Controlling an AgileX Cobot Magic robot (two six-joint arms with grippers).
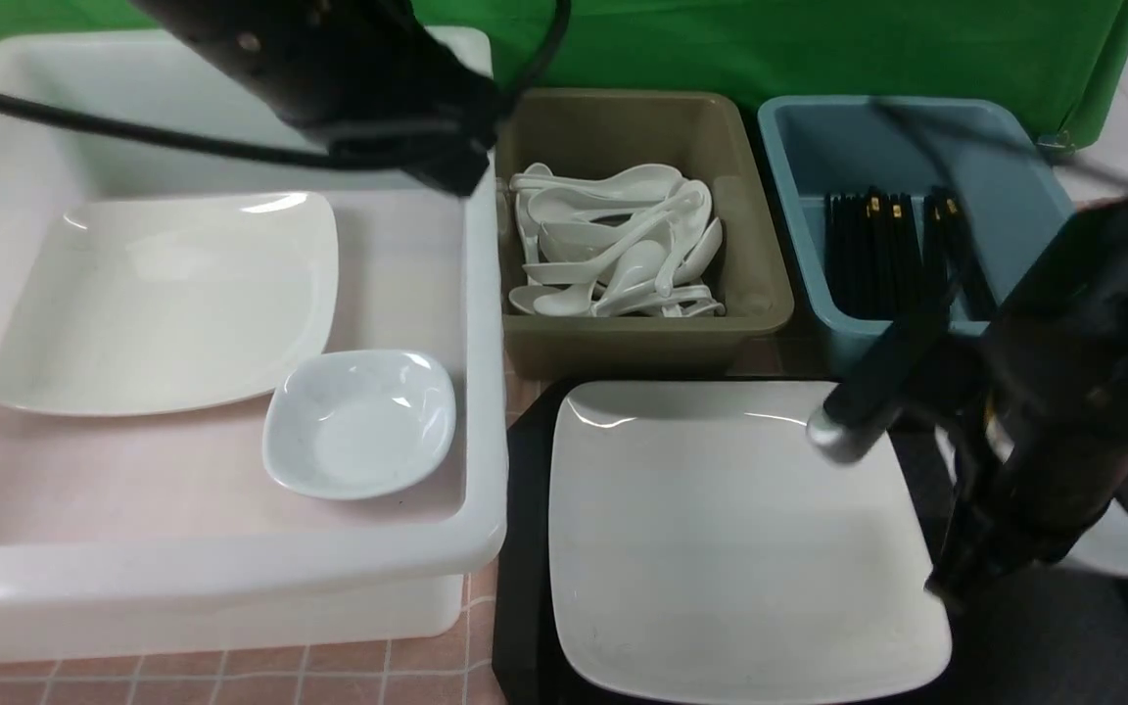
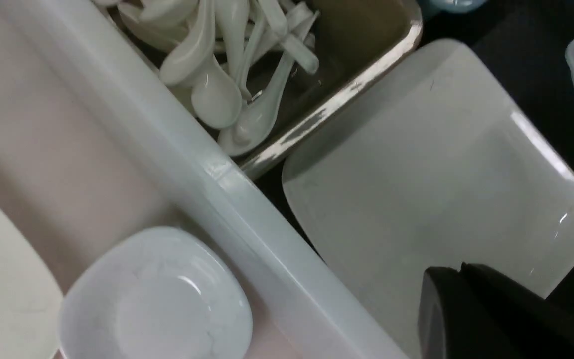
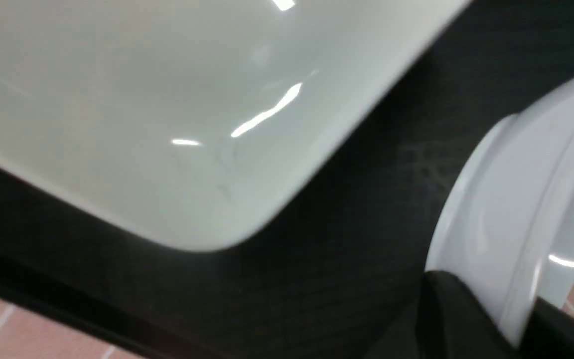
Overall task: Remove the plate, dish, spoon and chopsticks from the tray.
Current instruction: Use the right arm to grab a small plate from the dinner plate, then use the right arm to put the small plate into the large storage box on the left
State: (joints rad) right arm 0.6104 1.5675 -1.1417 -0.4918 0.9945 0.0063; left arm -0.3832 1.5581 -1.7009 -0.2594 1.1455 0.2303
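Right wrist view: clamped the dish (image 3: 506,199) by its rim in the right gripper (image 3: 491,304) jaws, over the tray (image 3: 366,199), near the plate (image 3: 142,99). Held the left gripper (image 1: 427,157) above the white tub (image 1: 488,411); could not tell its jaws.

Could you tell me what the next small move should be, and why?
Probably lift the dish straight up off the tray: the right end effector appears clamped on its rim, and a matching dish lies in the white tub.
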